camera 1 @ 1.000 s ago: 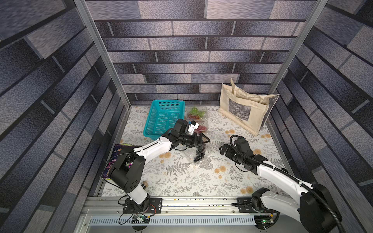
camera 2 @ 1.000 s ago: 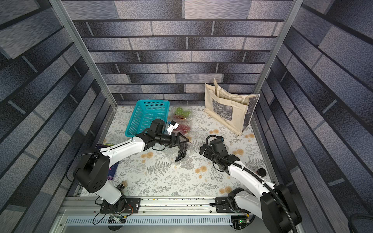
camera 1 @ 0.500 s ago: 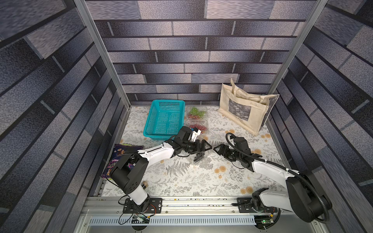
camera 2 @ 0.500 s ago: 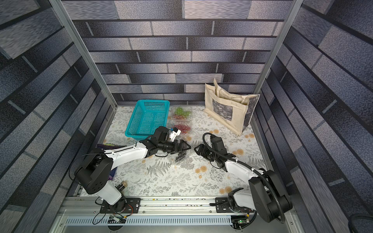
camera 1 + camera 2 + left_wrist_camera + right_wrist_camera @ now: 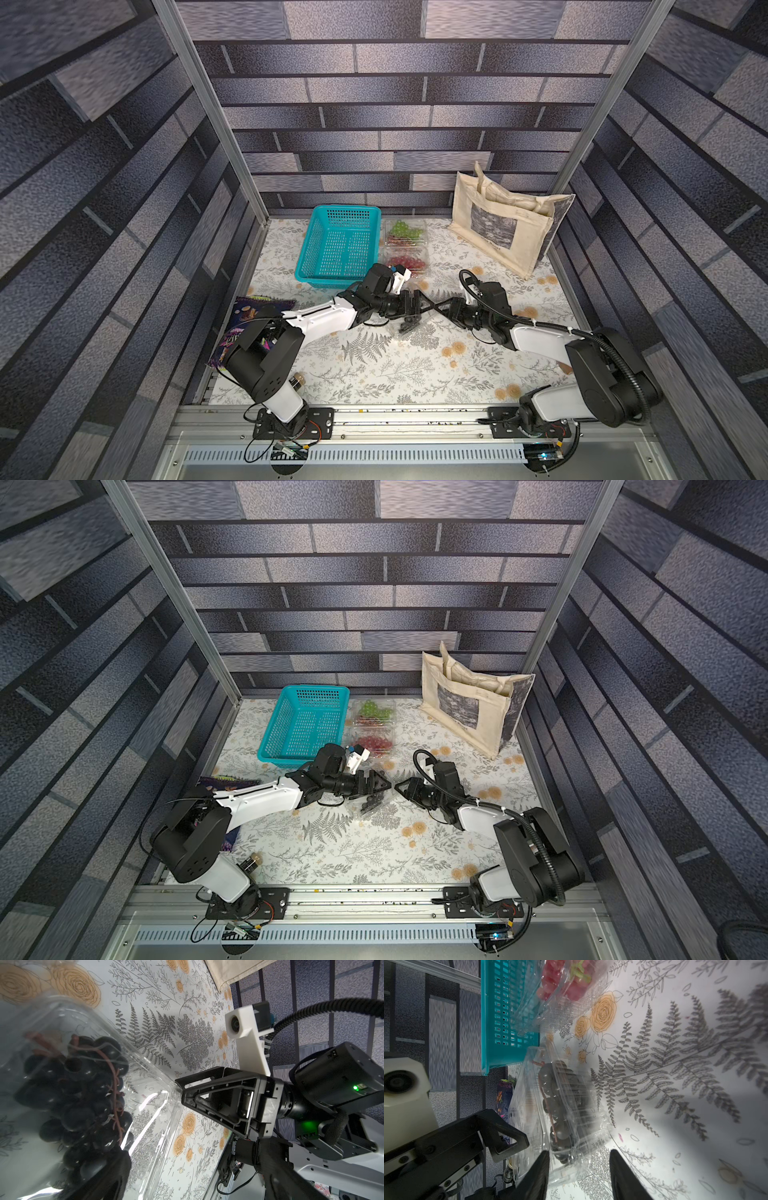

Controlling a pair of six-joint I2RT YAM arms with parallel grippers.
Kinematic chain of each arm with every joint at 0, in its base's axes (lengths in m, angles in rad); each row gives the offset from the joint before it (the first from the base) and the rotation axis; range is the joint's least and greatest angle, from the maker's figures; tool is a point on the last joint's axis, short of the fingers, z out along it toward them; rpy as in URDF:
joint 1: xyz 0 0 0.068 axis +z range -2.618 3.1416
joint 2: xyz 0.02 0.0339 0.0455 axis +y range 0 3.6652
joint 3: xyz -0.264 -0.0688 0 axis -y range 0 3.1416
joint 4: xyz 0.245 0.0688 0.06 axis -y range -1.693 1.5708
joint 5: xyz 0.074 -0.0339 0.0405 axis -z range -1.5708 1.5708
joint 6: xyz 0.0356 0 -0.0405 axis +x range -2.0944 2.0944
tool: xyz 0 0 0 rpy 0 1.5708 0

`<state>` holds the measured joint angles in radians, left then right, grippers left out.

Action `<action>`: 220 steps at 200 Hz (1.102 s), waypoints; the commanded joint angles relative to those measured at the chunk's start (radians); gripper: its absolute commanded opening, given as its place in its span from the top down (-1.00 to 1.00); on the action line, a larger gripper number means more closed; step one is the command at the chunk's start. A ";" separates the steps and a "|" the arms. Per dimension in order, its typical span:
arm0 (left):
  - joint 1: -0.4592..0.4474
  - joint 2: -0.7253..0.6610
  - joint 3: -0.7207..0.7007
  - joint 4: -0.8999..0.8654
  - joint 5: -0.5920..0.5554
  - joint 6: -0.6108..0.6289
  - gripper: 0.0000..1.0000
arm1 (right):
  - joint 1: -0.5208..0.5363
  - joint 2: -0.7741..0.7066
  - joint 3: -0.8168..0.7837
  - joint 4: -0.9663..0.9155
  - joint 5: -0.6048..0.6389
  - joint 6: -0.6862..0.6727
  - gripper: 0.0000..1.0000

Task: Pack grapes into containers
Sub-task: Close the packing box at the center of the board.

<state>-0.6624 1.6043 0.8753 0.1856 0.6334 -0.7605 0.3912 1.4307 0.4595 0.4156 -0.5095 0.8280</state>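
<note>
A bunch of black grapes (image 5: 560, 1105) lies in a clear container (image 5: 593, 1142) on the middle of the table, also seen in a top view (image 5: 405, 328). My right gripper (image 5: 579, 1153) straddles the near end of this container. Its fingers stand apart, and one finger (image 5: 542, 1165) touches the plastic edge. My left gripper (image 5: 417, 309) hovers wide open just above the same container, tip to tip with the right gripper (image 5: 444, 309). It holds nothing. Behind stand two more containers, one with green grapes (image 5: 401, 228) and one with red grapes (image 5: 405, 262).
A teal basket (image 5: 336, 249) stands at the back left, beside the two filled containers. A beige tote bag (image 5: 498, 224) stands at the back right. A purple snack bag (image 5: 249, 316) lies along the left edge, by the left arm's base.
The right arm has swung left to the container of black grapes, and its jaws have narrowed. The left gripper has come down and forward over that container, still wide open.
</note>
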 commanded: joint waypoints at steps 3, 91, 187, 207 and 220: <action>-0.004 -0.024 -0.025 -0.024 -0.031 0.015 -1.00 | -0.003 0.033 -0.025 0.083 -0.034 0.018 0.14; -0.003 -0.022 -0.032 -0.039 -0.039 0.027 -1.00 | -0.051 0.015 -0.089 0.148 -0.069 0.038 0.23; -0.003 -0.015 -0.039 -0.045 -0.047 0.033 -1.00 | -0.137 -0.019 -0.148 0.218 -0.132 0.063 0.14; -0.004 -0.015 -0.042 -0.044 -0.047 0.035 -1.00 | -0.158 -0.005 -0.158 0.235 -0.150 0.068 0.14; -0.004 -0.012 -0.042 -0.044 -0.048 0.035 -1.00 | -0.163 0.009 -0.160 0.263 -0.165 0.080 0.14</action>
<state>-0.6624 1.5974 0.8608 0.1951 0.6113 -0.7544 0.2424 1.4254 0.3134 0.6300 -0.6384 0.8909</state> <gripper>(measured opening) 0.999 0.430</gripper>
